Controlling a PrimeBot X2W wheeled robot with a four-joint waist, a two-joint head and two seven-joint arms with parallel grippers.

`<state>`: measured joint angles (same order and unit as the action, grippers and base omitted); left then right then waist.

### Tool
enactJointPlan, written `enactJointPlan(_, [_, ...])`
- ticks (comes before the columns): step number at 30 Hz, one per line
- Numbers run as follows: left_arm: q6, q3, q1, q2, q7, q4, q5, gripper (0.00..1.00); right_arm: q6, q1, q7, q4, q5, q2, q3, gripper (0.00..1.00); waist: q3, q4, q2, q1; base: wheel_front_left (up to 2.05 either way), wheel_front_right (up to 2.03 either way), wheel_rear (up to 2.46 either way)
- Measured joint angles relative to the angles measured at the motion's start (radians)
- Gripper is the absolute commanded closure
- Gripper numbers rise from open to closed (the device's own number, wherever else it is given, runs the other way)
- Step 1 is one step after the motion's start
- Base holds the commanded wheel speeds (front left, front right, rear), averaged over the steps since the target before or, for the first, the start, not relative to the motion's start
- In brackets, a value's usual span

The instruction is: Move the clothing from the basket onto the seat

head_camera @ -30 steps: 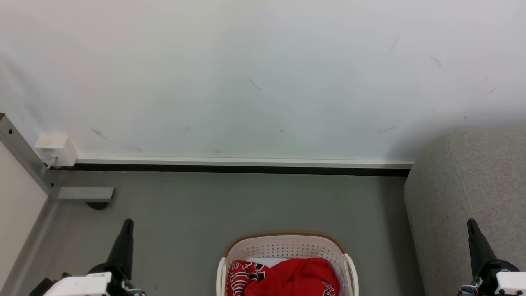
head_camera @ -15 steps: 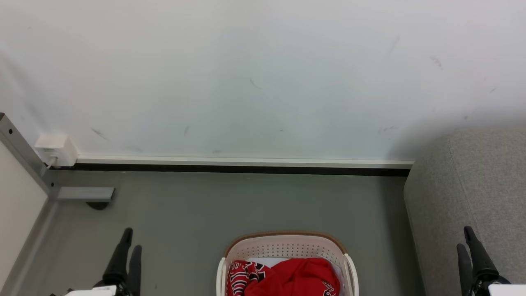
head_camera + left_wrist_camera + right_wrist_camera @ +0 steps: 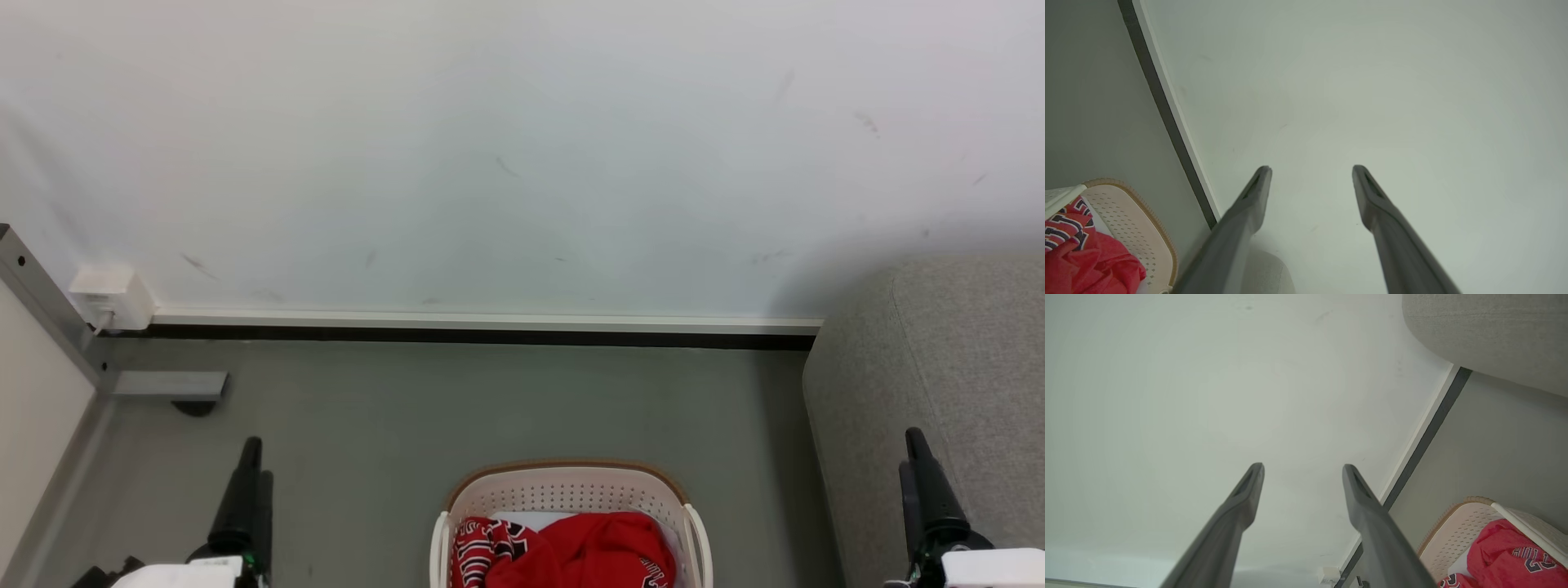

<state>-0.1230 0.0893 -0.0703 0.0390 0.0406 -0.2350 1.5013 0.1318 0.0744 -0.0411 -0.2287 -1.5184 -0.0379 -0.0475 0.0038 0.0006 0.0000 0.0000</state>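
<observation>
**Clothing** (image 3: 588, 555): bright red fabric with black-and-white lettering on its left fold. It lies heaped inside the basket and nothing grips it. The loose pile suggests it was dropped in, not folded.

**Basket** (image 3: 563, 490): white, with perforated walls and a brown rim. It stands on the grey floor (image 3: 490, 408) straight ahead of the robot, between the two grippers. This placement probably lets either arm reach it.

**Seat** (image 3: 939, 351): light grey woven upholstery on the robot's right. It is near the basket, with a strip of floor between them, so the carry looks short. No clothing lies on the part in view.

**Left gripper** (image 3: 1311, 169): fingers spread wide and holding nothing. It sits left of the basket and well apart from it, pointing toward the wall (image 3: 522, 163).

**Right gripper** (image 3: 1302, 465): fingers equally wide and empty. It is in front of the seat's near end. Both grippers appear readied for a first grasp.

**Hidden or uncertain:**
- The head view cuts off the near half of the basket, so the depth of the pile and the number of garments cannot be told.
- A sliver of a white pad (image 3: 522, 519) shows behind the red cloth, and its extent is hidden.
- Only fragments of the lettering can be read.
- The seat runs off the right edge, so the sitting surface cannot be judged.
- A small white box (image 3: 110, 294) on the wall above the skirting (image 3: 490, 322) is too small to identify.
</observation>
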Motion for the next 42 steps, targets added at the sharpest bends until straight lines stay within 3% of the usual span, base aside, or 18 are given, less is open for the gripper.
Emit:
enactJointPlan(22, [0.000, -0.011, 0.006, 0.000, -0.084, 0.051, -0.452, 0.00, 0.000, 0.007, 0.087, 0.041, 0.364, -0.030, 0.114, 0.00, -0.010, -0.007, 0.0000, 0.0000, 0.00, 0.00, 0.00])
enactJointPlan(30, [0.036, -0.036, 0.011, 0.004, -0.113, 0.057, -0.674, 0.00, 0.000, 0.018, 0.113, 0.024, 0.529, -0.057, 0.157, 0.00, -0.015, -0.008, 0.0000, 0.0000, 0.00, 0.00, 0.00])
enactJointPlan(42, [0.059, -0.053, 0.014, 0.007, -0.148, 0.038, -0.844, 0.00, 0.000, 0.023, 0.149, -0.016, 0.699, -0.051, 0.171, 0.00, -0.026, -0.007, 0.0000, 0.0000, 0.00, 0.00, 0.00])
